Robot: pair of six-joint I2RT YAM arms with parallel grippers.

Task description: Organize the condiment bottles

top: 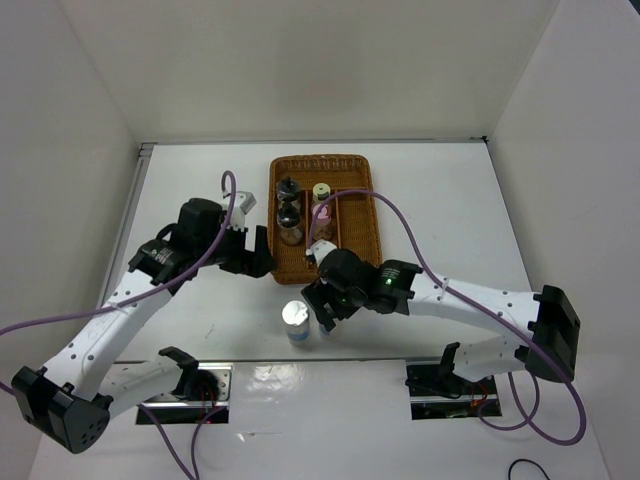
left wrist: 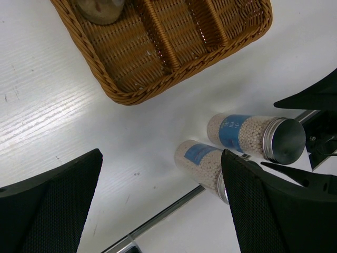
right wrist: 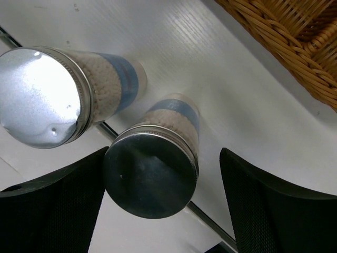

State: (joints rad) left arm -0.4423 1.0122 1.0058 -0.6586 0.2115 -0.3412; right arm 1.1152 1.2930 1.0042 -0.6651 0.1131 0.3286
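Observation:
Two wide silver-capped bottles with white granules and blue labels stand on the table in front of the wicker tray (top: 350,240). One (top: 296,322) stands free. The other (right wrist: 152,174) stands between the fingers of my open right gripper (right wrist: 163,205), which hovers over it (top: 322,308). The free one is to its left in the right wrist view (right wrist: 42,103). Two black-capped bottles (top: 288,190), a pale yellow one (top: 321,190) and a pink one (top: 323,212) stand in the tray. My left gripper (top: 258,255) is open and empty by the tray's front left corner.
The left wrist view shows both silver-capped bottles (left wrist: 253,134), (left wrist: 202,161), the tray's front edge (left wrist: 158,84) and the right gripper's black fingers (left wrist: 310,100) at the right. A metal strip (top: 260,372) runs along the table's near edge by the arm bases.

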